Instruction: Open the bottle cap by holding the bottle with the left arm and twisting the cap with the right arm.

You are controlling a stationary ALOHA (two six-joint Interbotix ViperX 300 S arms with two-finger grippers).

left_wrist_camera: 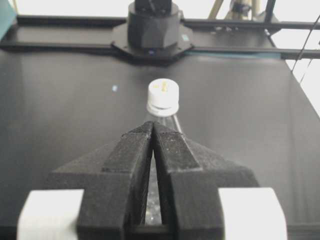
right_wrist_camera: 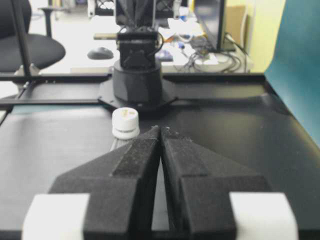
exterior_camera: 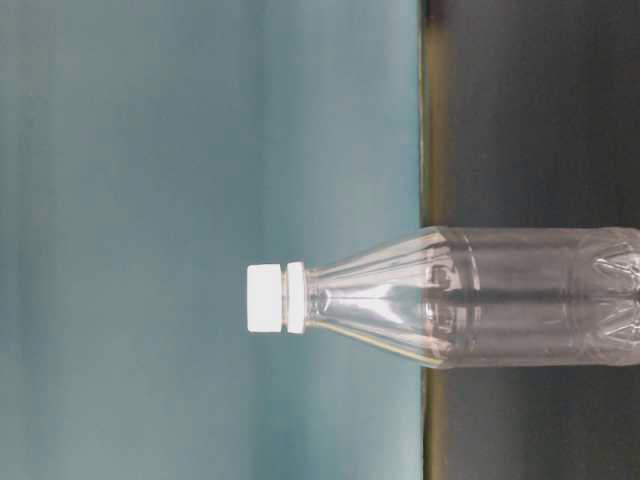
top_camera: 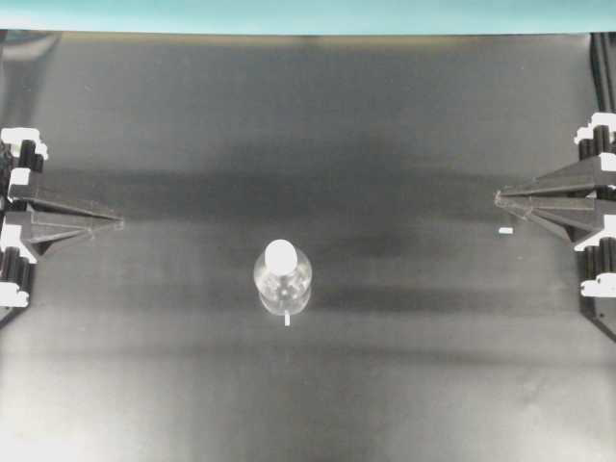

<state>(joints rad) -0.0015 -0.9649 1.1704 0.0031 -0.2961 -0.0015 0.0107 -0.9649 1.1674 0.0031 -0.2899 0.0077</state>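
Observation:
A small clear bottle (top_camera: 283, 286) stands upright near the middle of the black table, with its white cap (top_camera: 280, 254) on top. The table-level view is turned sideways and shows the bottle (exterior_camera: 500, 298) with the cap (exterior_camera: 266, 298) on its neck. My left gripper (top_camera: 119, 222) rests shut at the left edge, tips touching, far from the bottle. Its wrist view looks past the shut tips (left_wrist_camera: 152, 125) at the cap (left_wrist_camera: 163, 93) beyond. My right gripper (top_camera: 498, 197) is shut at the right edge, also apart from the bottle. In the right wrist view the cap (right_wrist_camera: 125, 120) sits left of the shut tips (right_wrist_camera: 160, 129).
The black table (top_camera: 414, 385) stretches wide around the bottle. A small white mark (top_camera: 505, 231) lies near the right gripper, another (top_camera: 287, 320) just in front of the bottle. A teal backdrop (top_camera: 289, 14) runs along the far edge. Each arm's base (left_wrist_camera: 152, 27) faces the other.

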